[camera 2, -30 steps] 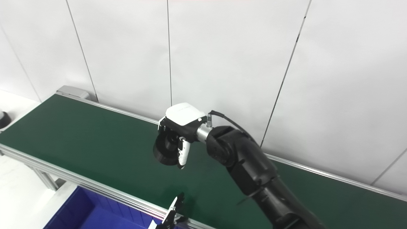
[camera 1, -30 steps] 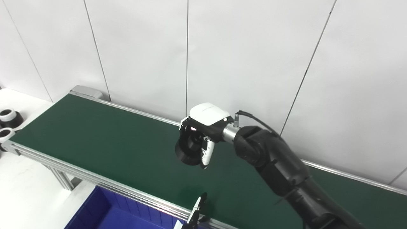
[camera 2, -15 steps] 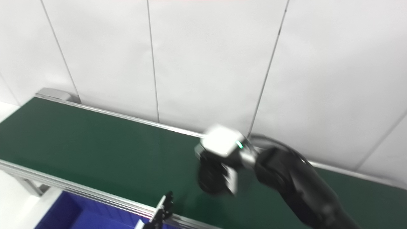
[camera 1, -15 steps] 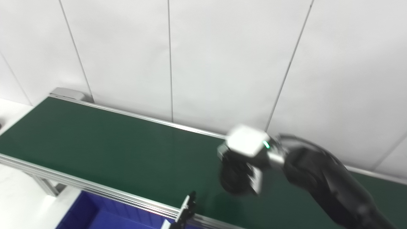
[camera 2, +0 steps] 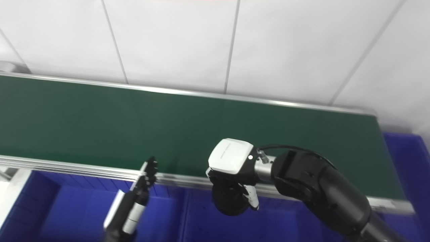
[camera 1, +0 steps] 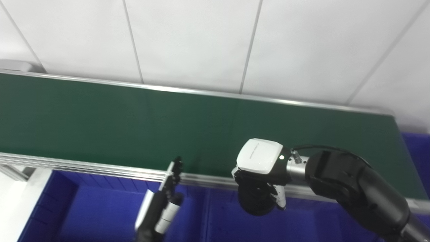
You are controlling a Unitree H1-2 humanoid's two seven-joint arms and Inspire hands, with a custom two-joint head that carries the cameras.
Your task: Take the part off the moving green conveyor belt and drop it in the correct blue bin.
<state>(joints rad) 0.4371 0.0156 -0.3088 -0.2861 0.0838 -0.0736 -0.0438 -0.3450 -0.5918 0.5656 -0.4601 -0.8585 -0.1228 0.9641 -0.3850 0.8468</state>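
My right hand is shut on a black round part and holds it just in front of the near rail of the green conveyor belt, above a blue bin. The same hand and part show in the right eye view. My left hand stands low in front of the belt's near rail, above the blue bin on the left, fingers straight and apart, holding nothing. No part lies on the visible belt.
A divider wall separates the two blue bins in front of the belt. Another blue bin sits past the belt's right end. The belt's aluminium near rail runs across. A white panelled wall stands behind.
The camera has swung right and down. My right hand has carried the black part from over the belt to in front of its near rail, above the blue bins. More of my left hand shows.
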